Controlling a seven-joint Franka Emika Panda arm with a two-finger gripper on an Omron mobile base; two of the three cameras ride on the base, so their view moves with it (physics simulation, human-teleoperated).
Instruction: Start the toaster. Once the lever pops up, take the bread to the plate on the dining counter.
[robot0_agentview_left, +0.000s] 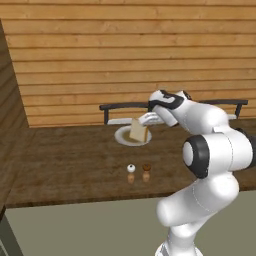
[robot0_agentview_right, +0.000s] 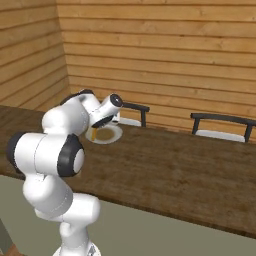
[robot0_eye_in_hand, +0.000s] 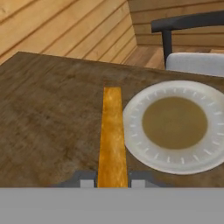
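My gripper (robot0_eye_in_hand: 113, 180) is shut on the bread (robot0_eye_in_hand: 112, 131), a golden-crusted slice that I see edge-on between the two fingertips. In the left base view the bread (robot0_agentview_left: 138, 131) hangs tilted over the round pale plate (robot0_agentview_left: 121, 137), and the gripper (robot0_agentview_left: 145, 121) holds its upper right edge. The plate (robot0_eye_in_hand: 133, 127) lies on the dark-brown dining counter (robot0_agentview_left: 75, 160), just right of the slice in the hand view. From the right base view the plate (robot0_agentview_right: 114, 135) is partly hidden behind my arm. The toaster is out of view.
Two small shakers (robot0_agentview_left: 131, 172) (robot0_agentview_left: 146, 171) stand on the counter nearer the front edge. Dark-backed chairs (robot0_agentview_left: 125, 107) (robot0_agentview_right: 220, 125) stand along the far side, before a wooden plank wall.
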